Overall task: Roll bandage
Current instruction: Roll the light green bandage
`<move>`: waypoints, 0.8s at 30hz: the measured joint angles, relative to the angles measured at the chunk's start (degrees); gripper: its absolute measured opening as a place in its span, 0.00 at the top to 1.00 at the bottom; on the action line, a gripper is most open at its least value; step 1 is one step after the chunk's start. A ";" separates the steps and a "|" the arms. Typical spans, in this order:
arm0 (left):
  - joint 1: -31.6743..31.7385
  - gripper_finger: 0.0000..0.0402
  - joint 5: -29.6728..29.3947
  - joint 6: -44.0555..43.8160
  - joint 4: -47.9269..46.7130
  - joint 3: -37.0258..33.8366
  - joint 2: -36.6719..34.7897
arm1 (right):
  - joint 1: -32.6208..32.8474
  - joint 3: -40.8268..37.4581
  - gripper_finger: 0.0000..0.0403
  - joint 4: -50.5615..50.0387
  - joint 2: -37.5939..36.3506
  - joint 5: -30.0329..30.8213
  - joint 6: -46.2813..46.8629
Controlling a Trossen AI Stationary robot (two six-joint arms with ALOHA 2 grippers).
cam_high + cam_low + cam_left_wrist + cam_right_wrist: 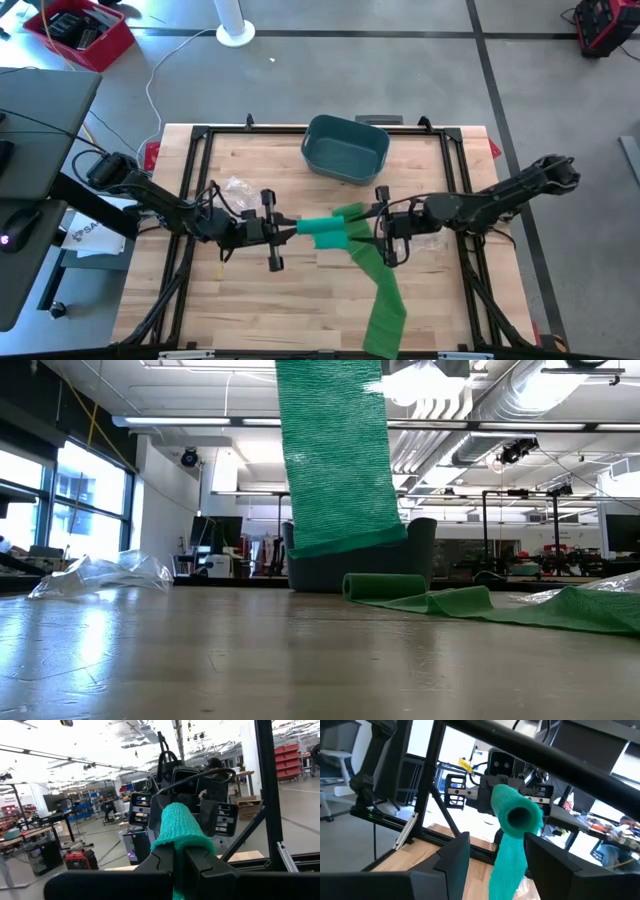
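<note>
A green bandage roll (322, 232) is held above the middle of the table by my left gripper (292, 232), which is shut on it. From the roll (516, 810) a loose strip (385, 300) hangs down and ends in the air above the table; in the low view the strip (335, 460) hangs close in front. My right gripper (372, 232) faces the roll's free end, open. Its two fingers (456, 854) stand on either side of the hanging strip (507, 865); no touch shows. More green bandage with a rolled end (385, 585) lies on the table. My left gripper pinches the roll's left end (176, 840) between its two fingers (161, 857). The fingers come about level from the table's left and lie along the roll. The roll is lifted clear and sticks out toward my right gripper, with the strip hanging slack below it.
A grey-blue bin (345, 148) stands at the table's far middle. Crumpled clear wrap (235, 187) lies left of centre, and more clear wrap (432, 240) lies under my right arm. A black frame (200, 135) runs along the table's edges.
</note>
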 joint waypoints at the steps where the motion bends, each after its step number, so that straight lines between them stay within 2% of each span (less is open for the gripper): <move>1: 0.07 1.00 0.19 -0.02 -0.07 0.00 0.00 | 0.02 0.00 0.55 0.82 0.55 -0.04 0.00; 7: 0.28 1.00 1.27 -0.61 -0.54 0.00 0.00 | 0.02 0.00 0.55 5.84 4.08 -0.10 -1.95; 21: 0.26 1.00 1.21 -1.46 -2.07 0.00 0.04 | 0.26 0.00 0.55 7.64 4.35 0.51 -2.02; 24: 0.26 1.00 1.21 -1.52 -2.07 0.00 0.04 | 0.24 0.00 0.55 7.50 4.35 -0.85 -0.32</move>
